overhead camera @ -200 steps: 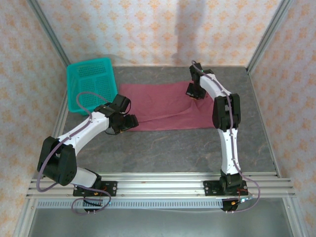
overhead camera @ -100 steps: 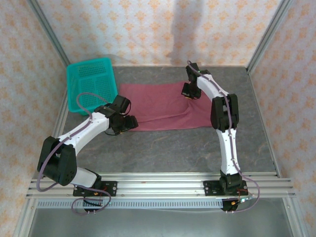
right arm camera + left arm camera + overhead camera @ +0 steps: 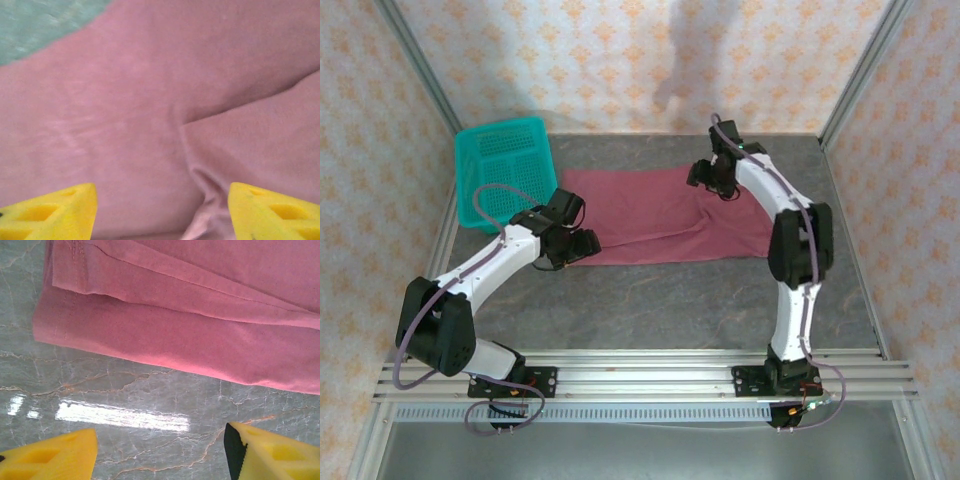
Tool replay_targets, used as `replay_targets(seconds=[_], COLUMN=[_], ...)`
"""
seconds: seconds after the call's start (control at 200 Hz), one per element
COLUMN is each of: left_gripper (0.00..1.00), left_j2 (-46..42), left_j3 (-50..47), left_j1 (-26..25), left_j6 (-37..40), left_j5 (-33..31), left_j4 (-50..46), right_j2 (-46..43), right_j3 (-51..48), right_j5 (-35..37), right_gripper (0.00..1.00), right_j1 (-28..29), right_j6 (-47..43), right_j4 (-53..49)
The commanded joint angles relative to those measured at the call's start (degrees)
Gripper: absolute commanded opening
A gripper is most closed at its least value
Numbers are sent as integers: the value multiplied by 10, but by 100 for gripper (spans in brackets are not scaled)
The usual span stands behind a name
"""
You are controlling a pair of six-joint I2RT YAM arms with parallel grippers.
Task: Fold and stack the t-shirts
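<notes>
The shirt (image 3: 650,215) lies spread on the worktop (image 3: 670,300). My left claw (image 3: 160,437) gapes empty beside its near-left corner; my right claw (image 3: 162,197) hangs open over its far part.

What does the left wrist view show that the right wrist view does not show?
Left wrist view: the stitched hem and layered edge of the t-shirt lying on a broad stretch of bare table, with a bright glare strip. Right wrist view: a pinched pucker and a long crease in the cloth, with table at the upper left corner. Both: the maroon t-shirt and open yellow fingertips holding nothing, the left gripper over table, the right gripper over cloth.
</notes>
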Motion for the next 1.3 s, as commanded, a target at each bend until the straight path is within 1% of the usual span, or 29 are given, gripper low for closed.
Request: replay_targets(seconds=[0.0,0.055,0.19,0.295,0.445,0.525,0.615,0.731,1.006,1.081,1.241,1.296], left_gripper=[66,65,62,58,47,44,43,40,38,34,30,28], left_j2=[32,47,90,119,153,163,171,192,209,216,234,241], left_j3=[9,10,19,29,45,50,48,56,66,76,104,114], left_j1=[-8,-8,-4,2,14,21,29,32,39,41,45,48], left_j6=[-30,-46,-86,-110,-124,-124,-127,-132,-143,-141,-136,-133], left_j5=[-8,-10,-24,-32,-51,-67,-76,-77,-101,-101,-111,-112], left_j4=[14,32,78,113,126,120,129,122,132,140,129,124], right_j2=[-95,-131,-184,-213,-218,-209,-195,-185,-166,-161,-150,-149], right_j3=[-88,-143,-248,-317,-385,-400,-406,-410,-413,-419,-434,-437], right_j5=[-41,-60,-88,-85,-70,-64,-63,-57,-48,-40,-35,-33], right_gripper=[77,78,78,78,75,72,70,69,67,66,65,65], right_j1=[1,1,1,2,1,1,0,1,-2,-5,-8,-9], right_j6=[3,8,10,21,33,35,36,37,33,30,25,25], right_j4=[71,92,117,137,163,165,167,170,169,169,164,164])
